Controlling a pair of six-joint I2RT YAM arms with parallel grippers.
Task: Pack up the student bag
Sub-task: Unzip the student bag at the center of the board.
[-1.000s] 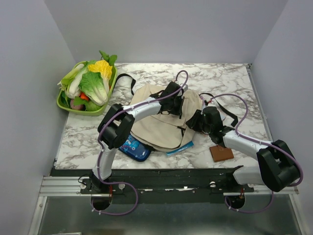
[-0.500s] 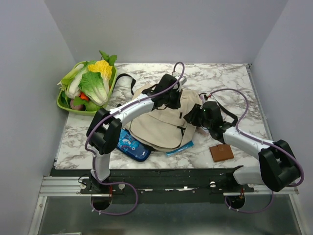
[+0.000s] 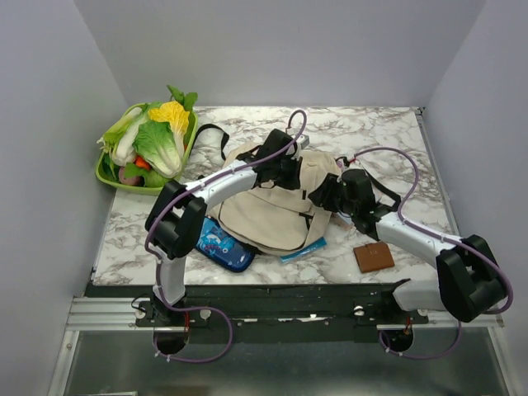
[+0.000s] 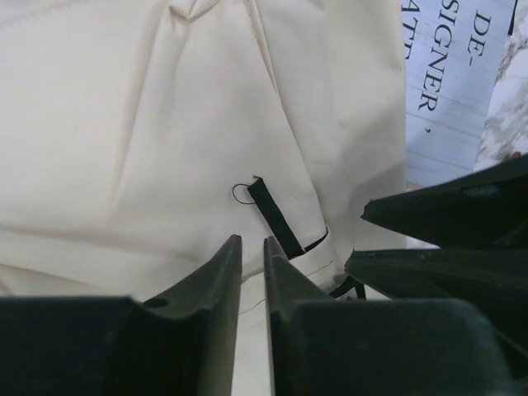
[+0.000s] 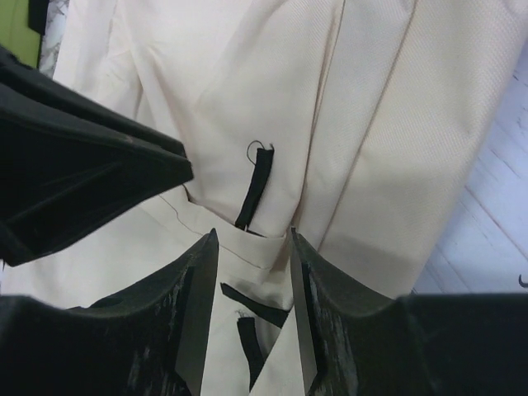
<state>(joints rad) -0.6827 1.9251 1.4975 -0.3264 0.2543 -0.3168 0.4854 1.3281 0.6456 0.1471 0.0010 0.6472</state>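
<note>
The left gripper's [image 4: 252,241] fingers [image 4: 216,276] stand a narrow slit apart with nothing between them, their tips just above cream cloth and beside a short black pull tab [image 4: 272,214]. The right gripper's [image 5: 252,238] fingers [image 5: 198,285] are spread noticeably wider, also empty, with the same tab [image 5: 254,186] just beyond their tips. Both grippers point at one fold of the student bag [image 3: 264,219], tip to tip, close together but apart. The bag lies flat in the middle of the marble table [image 3: 388,132], with a blue patterned pencil case [image 3: 221,247] at its lower left edge.
</note>
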